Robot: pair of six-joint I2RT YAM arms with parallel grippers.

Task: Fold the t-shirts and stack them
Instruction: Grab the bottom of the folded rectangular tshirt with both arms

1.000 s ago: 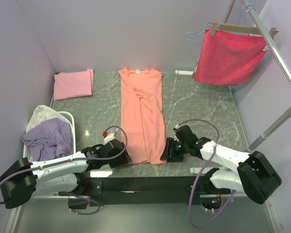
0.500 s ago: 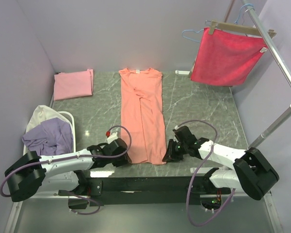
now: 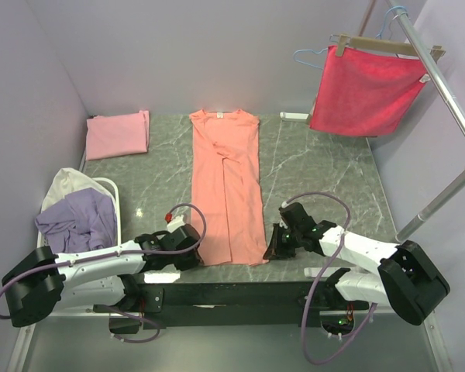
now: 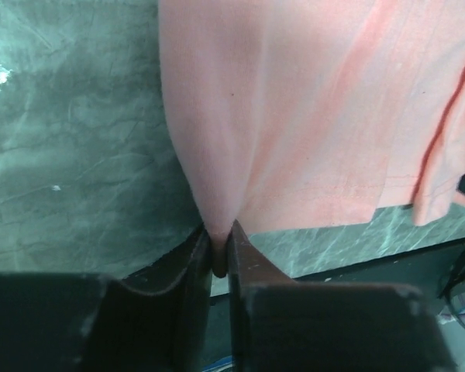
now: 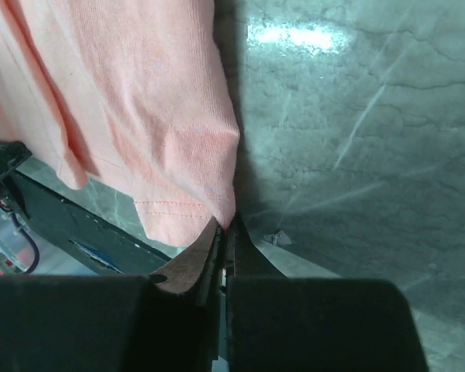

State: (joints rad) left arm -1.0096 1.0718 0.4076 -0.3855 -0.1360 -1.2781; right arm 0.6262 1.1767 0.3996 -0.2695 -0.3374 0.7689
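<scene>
The salmon shirt [image 3: 226,186] lies lengthwise mid-surface [image 3: 325,170], collar away from the arms. The left claw [image 4: 219,248] is pinched on the shirt's near-left hem corner, and the right claw [image 5: 223,232] is clamped tight on its near-right corner. A folded pink shirt [image 3: 118,133] lies left of the collar. Left of the hem, a lavender shirt [image 3: 77,221] and a cream shirt [image 3: 68,184] sit in a basket [image 3: 113,203].
</scene>
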